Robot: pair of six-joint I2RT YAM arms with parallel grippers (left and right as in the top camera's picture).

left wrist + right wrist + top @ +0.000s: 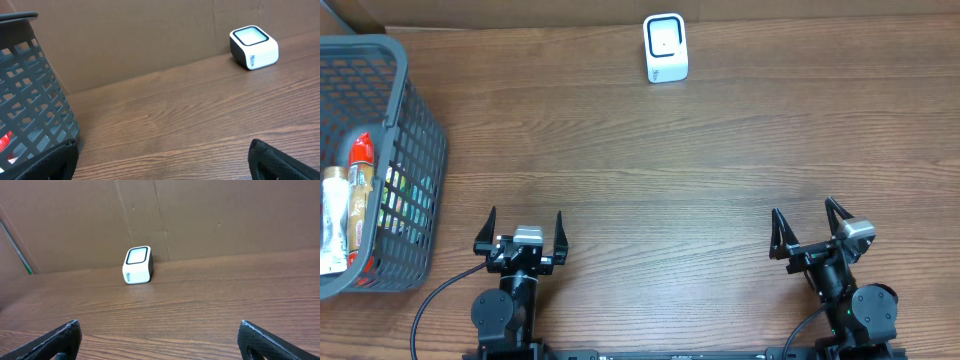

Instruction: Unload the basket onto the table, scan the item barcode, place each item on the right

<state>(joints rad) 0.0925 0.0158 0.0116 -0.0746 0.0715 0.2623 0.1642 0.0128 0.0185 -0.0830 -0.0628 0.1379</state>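
A small white barcode scanner [666, 47] with a dark-framed window stands at the table's far edge, also seen as the scanner [253, 47] in the left wrist view and the scanner [137, 265] in the right wrist view. Several items, among them a red-capped bottle [358, 172], lie in a grey mesh basket [415, 120] at the far left. My left gripper [525, 231] sits open near the front edge, right of the basket, with nothing between its fingers. My right gripper [810, 228] is open and empty at the front right.
A brown cardboard wall [210, 215] rises behind the table's far edge. The basket wall [35, 100] stands close to the left gripper's left finger. Bare wood tabletop [650, 170] lies between the grippers and the scanner.
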